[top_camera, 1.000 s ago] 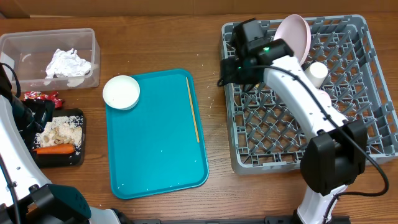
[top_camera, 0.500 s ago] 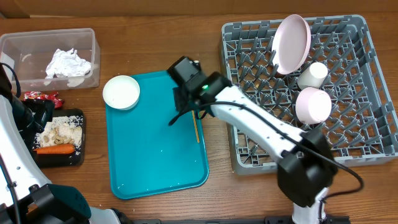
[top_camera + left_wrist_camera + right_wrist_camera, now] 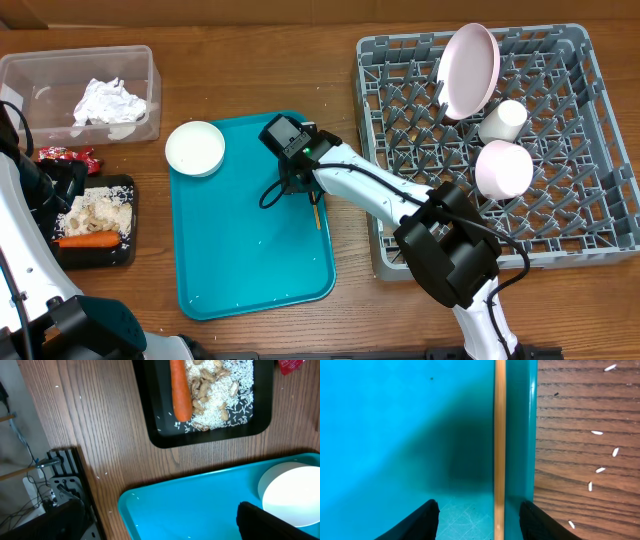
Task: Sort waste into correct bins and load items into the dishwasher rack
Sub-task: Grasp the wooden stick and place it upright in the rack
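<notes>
Since the thin wooden chopstick lies near the flat teal plastic tray's raised edge, the right jaws stand apart astride it, not yet gripping. Farther off sits one round white bowl. The grey plastic dishwasher rack props up one pink plate, one white cup and one pink bowl. The left jaws gape, empty.

Wooden chopstick lies flat between the right gripper jaws, nearer the rim-side one, and I see no contact. White bowl sits well off to their other side. Pink plate stands upright, with the cup and pinkish bowl, in the dishwasher rack, far from them.
</notes>
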### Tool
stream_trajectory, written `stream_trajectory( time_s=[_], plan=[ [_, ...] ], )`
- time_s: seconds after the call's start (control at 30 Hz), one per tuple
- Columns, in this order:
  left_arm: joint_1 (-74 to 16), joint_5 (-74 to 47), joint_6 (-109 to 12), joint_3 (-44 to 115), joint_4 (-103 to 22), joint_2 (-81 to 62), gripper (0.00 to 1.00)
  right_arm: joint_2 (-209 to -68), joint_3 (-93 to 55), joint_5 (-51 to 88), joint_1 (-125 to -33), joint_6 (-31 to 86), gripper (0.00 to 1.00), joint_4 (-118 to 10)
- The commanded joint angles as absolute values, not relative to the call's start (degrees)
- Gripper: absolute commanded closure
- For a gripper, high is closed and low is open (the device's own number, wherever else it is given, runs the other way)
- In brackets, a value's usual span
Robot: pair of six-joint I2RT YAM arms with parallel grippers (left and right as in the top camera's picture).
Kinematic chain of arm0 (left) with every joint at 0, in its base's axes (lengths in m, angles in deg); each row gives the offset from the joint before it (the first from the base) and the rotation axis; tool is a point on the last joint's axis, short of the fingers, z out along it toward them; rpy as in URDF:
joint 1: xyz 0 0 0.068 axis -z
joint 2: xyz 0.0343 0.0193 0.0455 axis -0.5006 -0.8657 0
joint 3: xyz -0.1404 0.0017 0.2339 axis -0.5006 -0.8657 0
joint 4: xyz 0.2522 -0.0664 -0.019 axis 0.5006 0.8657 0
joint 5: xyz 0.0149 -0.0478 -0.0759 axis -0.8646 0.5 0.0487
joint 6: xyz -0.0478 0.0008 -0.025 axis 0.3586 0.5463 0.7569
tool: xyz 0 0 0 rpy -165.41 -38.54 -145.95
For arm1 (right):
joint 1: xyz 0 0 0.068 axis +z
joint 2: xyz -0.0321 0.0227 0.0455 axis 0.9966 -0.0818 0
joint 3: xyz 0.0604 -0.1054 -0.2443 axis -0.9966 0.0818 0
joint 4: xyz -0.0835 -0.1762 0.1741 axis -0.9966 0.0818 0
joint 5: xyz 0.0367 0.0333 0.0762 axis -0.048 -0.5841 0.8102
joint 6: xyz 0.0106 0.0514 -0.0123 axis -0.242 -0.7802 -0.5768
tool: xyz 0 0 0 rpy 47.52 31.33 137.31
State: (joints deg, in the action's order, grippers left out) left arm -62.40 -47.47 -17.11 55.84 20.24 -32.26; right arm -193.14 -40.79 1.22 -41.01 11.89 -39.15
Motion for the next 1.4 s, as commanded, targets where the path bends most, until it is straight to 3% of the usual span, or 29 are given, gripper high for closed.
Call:
stream_trajectory(
  time_s=[0.0, 0.53, 0.67, 0.87, 0.93, 1.37],
  plan=[
    [-62.6, -48.6, -17.0, 56.2, 20.3, -32.5, 0.00, -194.3, -40.7, 0.8, -40.7, 11.6, 0.44, -39.7],
    [-62.6, -48.6, -17.0, 56.2, 20.3, -32.5, 0.00, -196.2, -39.0, 3.7, -40.7, 11.4, 0.45, -41.4],
    [-62.6, -48.6, -17.0, 56.2, 20.3, -32.5, 0.00, -196.2, -39.0, 4.5, -40.7, 11.3, 0.70, -41.4],
    [-62.6, -48.6, -17.0, 56.2, 20.3, -32.5, 0.00, -196.4, -39.0, 4.5, -40.7, 11.3, 0.85, -41.4],
    [-62.6, -48.6, -17.0, 56.2, 20.3, -32.5, 0.00, -196.7, -39.0, 4.5, -40.7, 11.3, 0.95, -41.4],
    [-62.6, -48.6, -17.0, 56.2, 20.3, -32.5, 0.00, -191.6, -43.8, 11.2, -41.9, 11.7, 0.96, -36.8]
  ],
)
